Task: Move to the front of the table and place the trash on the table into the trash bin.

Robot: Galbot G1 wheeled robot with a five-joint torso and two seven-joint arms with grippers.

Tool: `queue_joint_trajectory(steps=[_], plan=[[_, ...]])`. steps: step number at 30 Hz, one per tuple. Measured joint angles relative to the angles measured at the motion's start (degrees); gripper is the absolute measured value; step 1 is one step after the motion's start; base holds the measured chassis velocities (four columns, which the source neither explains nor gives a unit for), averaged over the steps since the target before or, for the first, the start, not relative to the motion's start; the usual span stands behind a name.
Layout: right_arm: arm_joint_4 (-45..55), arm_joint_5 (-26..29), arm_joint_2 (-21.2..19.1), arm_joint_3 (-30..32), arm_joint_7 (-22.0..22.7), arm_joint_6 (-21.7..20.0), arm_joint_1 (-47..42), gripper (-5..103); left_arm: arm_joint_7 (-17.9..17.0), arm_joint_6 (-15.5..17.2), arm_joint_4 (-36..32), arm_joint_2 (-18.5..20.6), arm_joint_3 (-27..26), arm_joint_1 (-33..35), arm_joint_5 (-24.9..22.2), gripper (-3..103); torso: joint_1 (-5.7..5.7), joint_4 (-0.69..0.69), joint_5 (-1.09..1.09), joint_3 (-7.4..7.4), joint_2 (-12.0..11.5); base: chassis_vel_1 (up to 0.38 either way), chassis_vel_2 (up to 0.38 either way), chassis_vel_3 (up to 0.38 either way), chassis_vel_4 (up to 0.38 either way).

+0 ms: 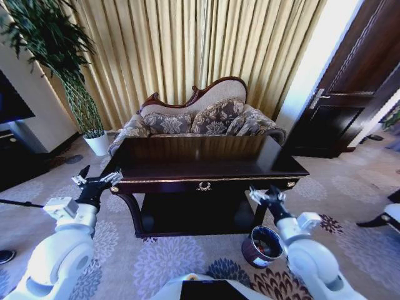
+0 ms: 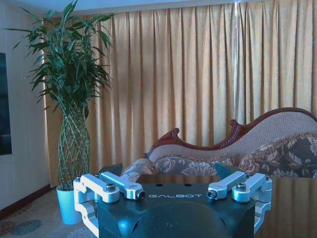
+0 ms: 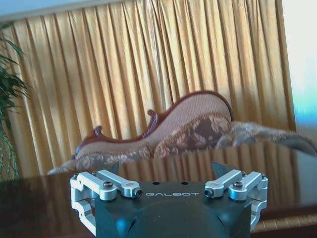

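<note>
The long dark glossy table (image 1: pixel 206 164) stands just ahead of me, its top reflecting the curtains; the trash is out of view. The small round maroon trash bin (image 1: pixel 262 245) sits on the carpet by the table's front right leg. My left gripper (image 1: pixel 95 179) hovers open at the table's front left corner, holding nothing. My right gripper (image 1: pixel 267 195) is open in front of the table's right end, just above the bin. In the left wrist view the left gripper (image 2: pixel 168 171) faces the curtains. In the right wrist view the right gripper (image 3: pixel 167 167) looks across the tabletop (image 3: pixel 282 173).
A patterned sofa (image 1: pixel 200 119) stands right behind the table before gold curtains. A tall plant in a white pot (image 1: pixel 97 142) is at the back left, a dark cabinet (image 1: pixel 19 159) on the left and a dark door (image 1: pixel 350 94) at the right. Patterned carpet lies around the table.
</note>
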Motion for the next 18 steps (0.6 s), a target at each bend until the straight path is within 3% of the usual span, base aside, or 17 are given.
queue_joint_trajectory(steps=[6,18], plan=[[1.27,0.85,-1.68,1.37,2.06,-0.69,-0.03,100,-0.02,0.13,0.0,-0.3,0.23,0.32,-0.01,100,0.0,-0.02,0.02,0.0,0.0,0.0,0.0,0.0,0.0],[0.6,-4.0,-3.42,1.22,2.41,-2.7,0.63,100,-0.16,0.28,0.0,-0.34,1.19,0.72,0.59,100,0.0,-0.01,0.02,0.0,-0.01,0.0,0.0,0.0,0.0]])
